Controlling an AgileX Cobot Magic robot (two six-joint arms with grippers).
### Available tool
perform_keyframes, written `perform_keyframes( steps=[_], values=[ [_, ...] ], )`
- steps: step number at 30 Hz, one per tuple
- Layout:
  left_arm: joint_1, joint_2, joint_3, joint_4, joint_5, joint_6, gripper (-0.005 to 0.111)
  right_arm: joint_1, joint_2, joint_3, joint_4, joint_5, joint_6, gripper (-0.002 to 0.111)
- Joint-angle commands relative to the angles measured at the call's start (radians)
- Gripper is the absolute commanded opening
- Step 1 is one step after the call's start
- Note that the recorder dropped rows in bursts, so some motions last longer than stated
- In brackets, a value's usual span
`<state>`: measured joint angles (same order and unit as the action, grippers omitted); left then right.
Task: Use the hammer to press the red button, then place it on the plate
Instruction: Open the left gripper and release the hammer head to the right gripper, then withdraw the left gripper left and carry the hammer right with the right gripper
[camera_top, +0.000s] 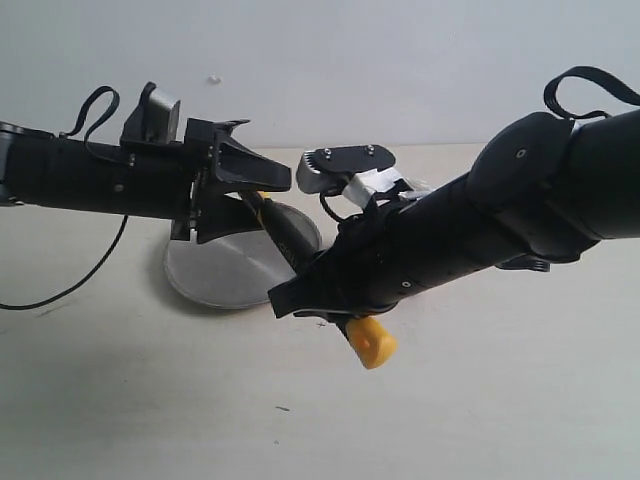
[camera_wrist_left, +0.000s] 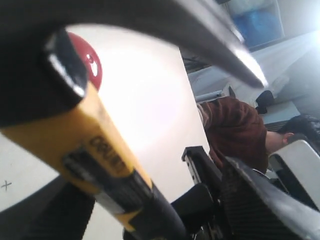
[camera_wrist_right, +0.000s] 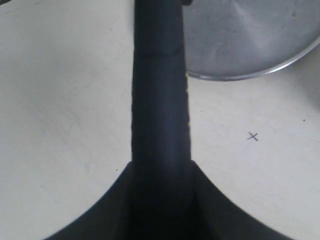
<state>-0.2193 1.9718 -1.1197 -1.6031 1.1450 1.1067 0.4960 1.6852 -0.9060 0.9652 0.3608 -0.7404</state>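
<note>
The hammer (camera_top: 285, 240) hangs slanted above the table, its yellow end (camera_top: 371, 343) pointing to the near side. My right gripper (camera_top: 300, 290) is shut on the black handle (camera_wrist_right: 160, 100), which runs straight out between its fingers. My left gripper (camera_top: 235, 195) stands open around the yellow neck (camera_wrist_left: 100, 155), with its fingers (camera_wrist_left: 260, 200) spread wide and apart from the neck. The silver plate (camera_top: 225, 270) lies on the table under the hammer, and its rim (camera_wrist_right: 240, 75) shows beside the handle. The red button (camera_wrist_left: 90, 62) peeks out behind the hammer head in the left wrist view; the exterior view hides it.
Both arms meet over the middle of the light table, with the right forearm (camera_top: 500, 220) crossing low from the right. A small pen cross (camera_wrist_right: 253, 136) marks the table near the plate. A black cable (camera_top: 90, 275) trails at the left.
</note>
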Motion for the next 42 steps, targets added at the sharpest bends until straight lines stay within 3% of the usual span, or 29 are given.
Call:
perform_keyframes(
  steps=[1,12,14,20,26,32,36,42],
  values=[
    [0.039,-0.024,-0.008,0.043,0.076,-0.037,0.068,-0.003,-0.024,-0.009,-0.003,-0.069,0.028,0.000],
    [0.061,-0.024,-0.008,0.100,0.076,-0.049,0.066,-0.003,-0.033,-0.009,-0.006,-0.107,0.038,0.000],
    [0.071,-0.031,-0.008,0.141,0.076,-0.064,0.054,-0.021,-0.057,-0.009,-0.027,-0.105,0.065,0.000],
    [0.118,-0.155,0.065,0.171,0.076,-0.026,0.000,-0.092,-0.171,-0.009,-0.482,-0.010,0.467,0.000],
    [0.129,-0.336,0.310,-0.002,0.076,0.235,0.000,-0.095,-0.320,-0.009,-0.897,0.198,0.835,0.000],
    [0.129,-0.527,0.581,-0.141,-0.223,0.521,0.000,-0.095,-0.477,0.038,-1.083,0.314,0.971,0.000],
    [0.140,-0.682,0.700,-0.141,-0.345,0.574,0.000,-0.097,-0.536,0.094,-1.255,0.310,1.123,0.000],
    [0.167,-0.967,0.811,-0.141,-0.485,0.571,0.000,-0.097,-0.564,0.163,-1.252,0.240,1.171,0.000]
  ],
)
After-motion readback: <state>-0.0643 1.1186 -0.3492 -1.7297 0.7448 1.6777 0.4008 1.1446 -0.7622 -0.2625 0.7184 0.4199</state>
